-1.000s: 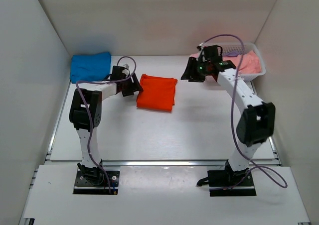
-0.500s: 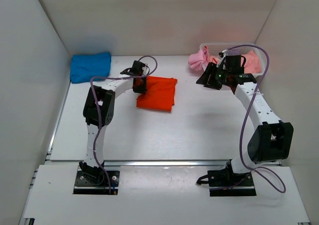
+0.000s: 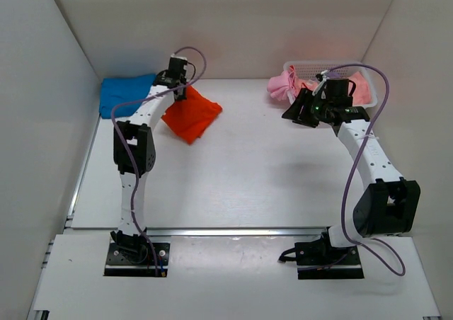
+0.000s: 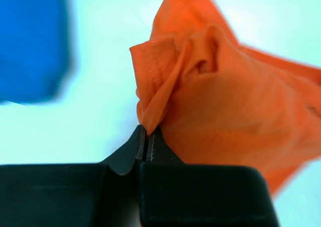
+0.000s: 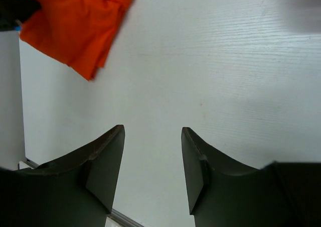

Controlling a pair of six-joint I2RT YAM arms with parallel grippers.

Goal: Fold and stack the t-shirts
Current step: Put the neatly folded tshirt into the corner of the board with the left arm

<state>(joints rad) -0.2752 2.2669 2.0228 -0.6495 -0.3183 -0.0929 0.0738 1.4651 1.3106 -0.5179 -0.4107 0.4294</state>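
Orange shirt (image 3: 192, 116) lifted; basket (image 3: 310, 66) holds shirts (image 3: 282, 86).

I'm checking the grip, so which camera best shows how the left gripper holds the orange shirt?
Left wrist view: the left gripper is shut on a bunched edge of the orange shirt. The top view shows it small, the pinch hidden; the right wrist view shows mainly bare table.

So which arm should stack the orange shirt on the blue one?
Probably left: the left gripper grips the orange shirt beside the blue shirt; the right gripper hangs open by the basket.
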